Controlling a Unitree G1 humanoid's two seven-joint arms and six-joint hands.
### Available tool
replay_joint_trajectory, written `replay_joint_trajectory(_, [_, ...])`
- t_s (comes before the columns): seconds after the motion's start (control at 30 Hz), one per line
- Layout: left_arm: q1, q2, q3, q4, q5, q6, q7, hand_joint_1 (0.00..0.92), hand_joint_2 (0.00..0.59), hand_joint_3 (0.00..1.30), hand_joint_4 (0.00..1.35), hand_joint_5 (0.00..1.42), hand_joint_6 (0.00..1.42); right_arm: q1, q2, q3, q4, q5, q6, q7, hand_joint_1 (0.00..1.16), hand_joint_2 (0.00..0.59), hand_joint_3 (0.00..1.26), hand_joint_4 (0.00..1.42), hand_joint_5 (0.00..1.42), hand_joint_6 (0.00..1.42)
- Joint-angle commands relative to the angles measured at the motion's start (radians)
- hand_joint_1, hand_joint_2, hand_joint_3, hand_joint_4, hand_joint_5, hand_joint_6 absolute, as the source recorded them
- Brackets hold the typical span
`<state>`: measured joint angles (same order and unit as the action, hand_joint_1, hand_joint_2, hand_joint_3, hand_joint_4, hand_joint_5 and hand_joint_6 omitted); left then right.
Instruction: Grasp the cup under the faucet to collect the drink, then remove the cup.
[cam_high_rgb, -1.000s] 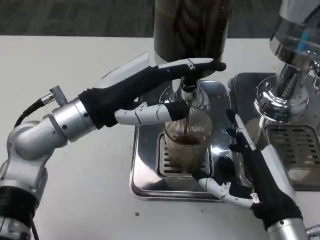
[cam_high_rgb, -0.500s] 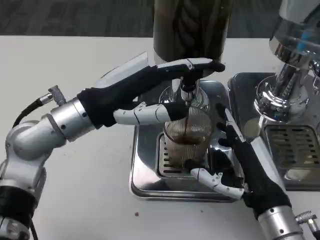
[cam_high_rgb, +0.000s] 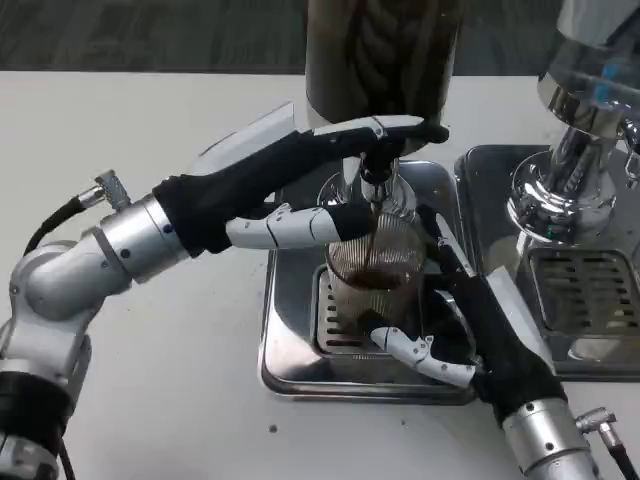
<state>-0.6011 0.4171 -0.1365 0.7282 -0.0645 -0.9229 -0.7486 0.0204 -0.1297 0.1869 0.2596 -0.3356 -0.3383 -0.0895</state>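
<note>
A ribbed clear cup (cam_high_rgb: 372, 285) stands on the drip tray (cam_high_rgb: 290, 345) under the faucet (cam_high_rgb: 375, 190), with dark drink in its lower part and a thin dark stream falling into it. My left hand (cam_high_rgb: 290, 175) reaches in from the left; its stretched fingers (cam_high_rgb: 400, 128) lie over the faucet's lever and its thumb is held above the cup's rim, by the spout. My right hand (cam_high_rgb: 475, 325) is close at the cup's right, thumb curved before the base and fingers up along the right wall. I cannot tell if it touches the cup.
The dark dispenser tank (cam_high_rgb: 385, 50) rises behind the faucet. A second chrome dispenser (cam_high_rgb: 585, 110) with its own grated tray (cam_high_rgb: 590, 300) stands at the right, close to my right forearm. A small crumb (cam_high_rgb: 272, 428) lies on the white table at the front.
My right hand has moved left and forward, from beside the tray's right edge to around the cup's right side and base. The left hand has stayed on the faucet.
</note>
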Motion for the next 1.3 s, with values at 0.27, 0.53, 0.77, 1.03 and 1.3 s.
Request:
replay_joint_trajectory(0.27, [0.024, 0.02, -0.013, 0.009, 0.028, 0.014, -0.015, 0.0, 0.124, 0.2, 0.11, 0.09, 0.04, -0.052, 0.026, 0.009, 0.11, 0.045, -0.088, 0.005, 0.73, 0.222, 0.0, 0.0, 0.07, 0.2])
replay_joint_trajectory(0.53, [0.029, 0.026, -0.012, 0.004, 0.028, 0.017, -0.011, 0.0, 0.126, 0.21, 0.11, 0.09, 0.04, -0.076, 0.027, 0.016, 0.138, 0.041, -0.089, 0.004, 0.71, 0.229, 0.0, 0.0, 0.07, 0.18])
replay_joint_trajectory(0.77, [0.036, 0.026, -0.013, -0.004, 0.028, 0.019, -0.009, 0.0, 0.129, 0.21, 0.11, 0.09, 0.04, -0.091, 0.026, 0.021, 0.147, 0.039, -0.08, 0.006, 0.7, 0.227, 0.0, 0.0, 0.07, 0.18])
replay_joint_trajectory(1.03, [0.046, 0.03, -0.013, -0.017, 0.031, 0.025, -0.004, 0.0, 0.13, 0.21, 0.12, 0.09, 0.04, -0.104, 0.031, 0.025, 0.152, 0.04, -0.07, 0.013, 0.68, 0.23, 0.0, 0.0, 0.07, 0.19])
replay_joint_trajectory(1.3, [0.059, 0.04, -0.011, -0.034, 0.032, 0.029, 0.003, 0.0, 0.108, 0.21, 0.12, 0.09, 0.05, -0.103, 0.04, 0.02, 0.152, 0.041, -0.065, 0.006, 0.68, 0.236, 0.07, 0.15, 0.16, 0.22])
